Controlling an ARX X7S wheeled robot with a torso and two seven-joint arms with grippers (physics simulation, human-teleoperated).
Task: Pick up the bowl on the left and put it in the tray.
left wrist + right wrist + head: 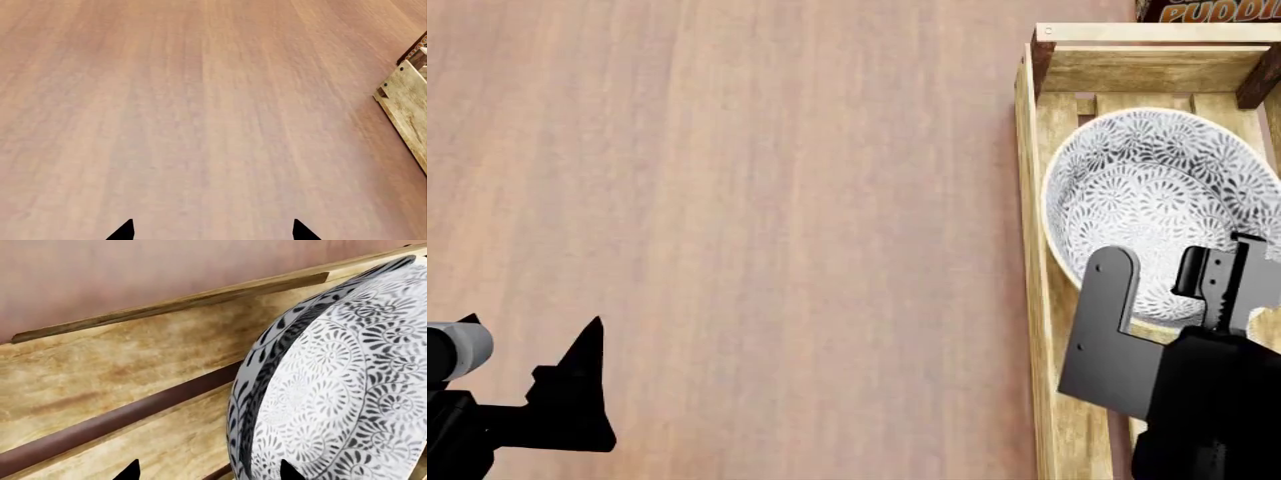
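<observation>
The bowl [1161, 190], white with a dense grey-black floral pattern, sits inside the tray [1034, 200], a light-wood slatted crate at the right. My right gripper [1168, 290] hovers over the bowl's near rim, open. In the right wrist view the bowl [333, 390] fills the right side over the tray's slats [133, 355], and its wall passes between the spread tips of the right gripper [208, 472] without being pinched. My left gripper [527, 330] is open over bare table at the lower left, far from the bowl. The left wrist view shows the left gripper [213, 231] holding nothing, and one corner of the tray [403, 100].
A chocolate pudding box [1214, 10] stands just beyond the tray's far end. The wooden tabletop [761, 200] stretches left of the tray. The tray's dark corner post [1042, 60] rises at its far left corner.
</observation>
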